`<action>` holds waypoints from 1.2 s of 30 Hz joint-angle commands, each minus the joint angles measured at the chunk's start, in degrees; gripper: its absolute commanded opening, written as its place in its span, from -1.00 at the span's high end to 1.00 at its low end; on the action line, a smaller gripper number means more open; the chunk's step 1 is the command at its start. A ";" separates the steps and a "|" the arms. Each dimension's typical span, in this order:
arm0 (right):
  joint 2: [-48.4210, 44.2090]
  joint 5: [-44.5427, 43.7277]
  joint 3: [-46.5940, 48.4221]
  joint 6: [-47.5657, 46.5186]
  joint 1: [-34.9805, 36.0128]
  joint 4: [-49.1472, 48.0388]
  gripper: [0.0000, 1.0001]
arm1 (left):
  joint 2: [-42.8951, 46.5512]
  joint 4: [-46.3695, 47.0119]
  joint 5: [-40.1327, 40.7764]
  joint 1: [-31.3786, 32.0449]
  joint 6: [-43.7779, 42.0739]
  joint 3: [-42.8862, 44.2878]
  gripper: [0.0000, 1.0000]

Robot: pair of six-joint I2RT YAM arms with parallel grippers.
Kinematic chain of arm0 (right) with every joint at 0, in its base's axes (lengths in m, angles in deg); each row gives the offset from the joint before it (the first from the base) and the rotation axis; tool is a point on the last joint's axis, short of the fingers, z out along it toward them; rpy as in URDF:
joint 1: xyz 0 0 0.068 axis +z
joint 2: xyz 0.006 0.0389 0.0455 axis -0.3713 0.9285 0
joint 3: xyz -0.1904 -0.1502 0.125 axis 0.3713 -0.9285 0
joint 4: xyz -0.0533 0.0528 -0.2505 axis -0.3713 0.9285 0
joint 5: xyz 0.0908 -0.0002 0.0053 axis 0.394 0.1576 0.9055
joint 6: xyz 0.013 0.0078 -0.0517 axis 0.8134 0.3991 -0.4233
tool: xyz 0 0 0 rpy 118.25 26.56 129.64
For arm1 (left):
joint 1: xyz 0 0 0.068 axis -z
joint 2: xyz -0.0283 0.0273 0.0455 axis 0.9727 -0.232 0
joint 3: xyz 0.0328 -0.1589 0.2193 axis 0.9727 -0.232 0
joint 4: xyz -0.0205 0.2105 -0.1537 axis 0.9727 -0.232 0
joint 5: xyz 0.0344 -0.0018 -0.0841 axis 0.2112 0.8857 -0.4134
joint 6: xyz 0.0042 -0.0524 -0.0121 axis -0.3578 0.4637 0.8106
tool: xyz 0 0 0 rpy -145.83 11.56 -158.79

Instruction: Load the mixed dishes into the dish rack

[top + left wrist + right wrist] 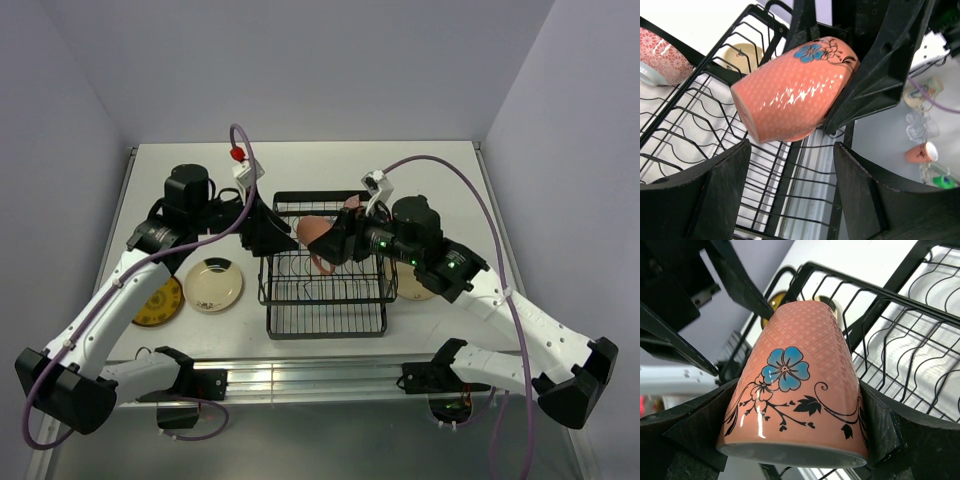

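Top external view: the right gripper (338,242) is clamped on the pinkish mug (312,236) at frame centre, above the upper part of the black wire dish rack (328,312). The mug lies tilted, its long axis running roughly left to right across the frame, with the base toward the left and the mouth toward the gripper's palm. In the right wrist view the rim sits at the bottom of the frame, the blue flower facing the camera. The left gripper (267,232) hovers at the rack's upper left edge, its jaws apart and holding nothing. A cream plate (213,285) and a yellow patterned plate (160,302) lie on the table left of the rack.
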 commanded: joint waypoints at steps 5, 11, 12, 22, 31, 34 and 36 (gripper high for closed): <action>-5.68 -5.03 -0.76 11.59 -1.76 -8.48 1.00 | 2.72 4.74 0.67 0.32 6.68 2.71 -0.46; -7.17 -3.18 -1.29 15.55 -3.25 -11.11 1.00 | 3.25 6.66 -1.96 0.24 9.31 2.27 -0.46; -7.17 -2.05 -0.77 16.17 -3.78 -11.55 1.00 | 3.33 7.28 -3.09 0.15 10.54 2.09 -0.47; -6.47 1.74 5.12 20.13 -4.05 -13.40 1.00 | 2.46 12.74 -6.97 0.15 15.82 1.48 -0.47; -6.30 4.29 7.59 22.15 -4.05 -14.63 1.00 | 2.19 13.87 -7.41 0.15 18.10 1.30 -0.47; -6.03 5.52 7.59 22.85 -4.05 -17.61 1.00 | 2.19 18.09 -9.17 0.24 21.62 0.69 -0.47; -5.86 6.22 7.41 23.38 -4.05 -18.58 1.00 | 2.28 21.33 -10.13 0.24 24.25 0.25 -0.47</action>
